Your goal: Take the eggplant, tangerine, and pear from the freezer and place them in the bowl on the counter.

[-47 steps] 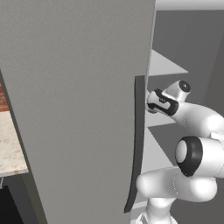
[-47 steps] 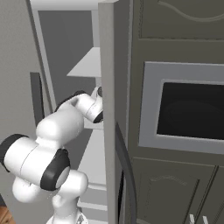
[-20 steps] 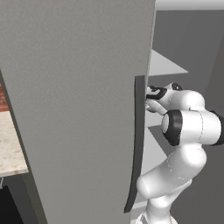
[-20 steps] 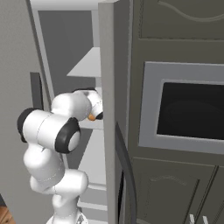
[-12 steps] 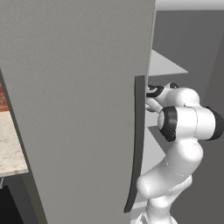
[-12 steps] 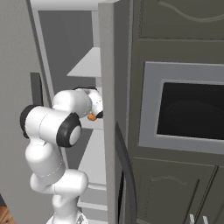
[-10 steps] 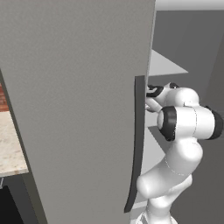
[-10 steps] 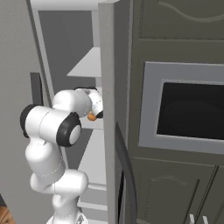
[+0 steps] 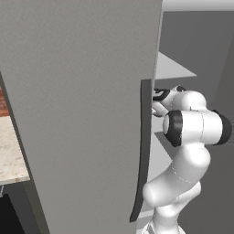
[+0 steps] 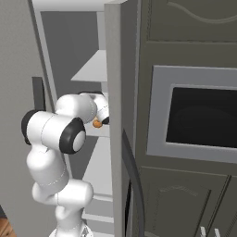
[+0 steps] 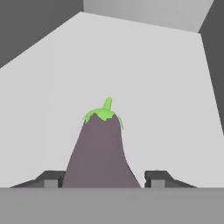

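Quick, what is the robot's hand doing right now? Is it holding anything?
Gripper: open, one finger on each side of the eggplant, not squeezing it yet.

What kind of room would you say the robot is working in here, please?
Most likely a kitchen: an open freezer with pale shelves, a built-in oven set in dark cabinets, and an eggplant lying between the hand's fingertips.
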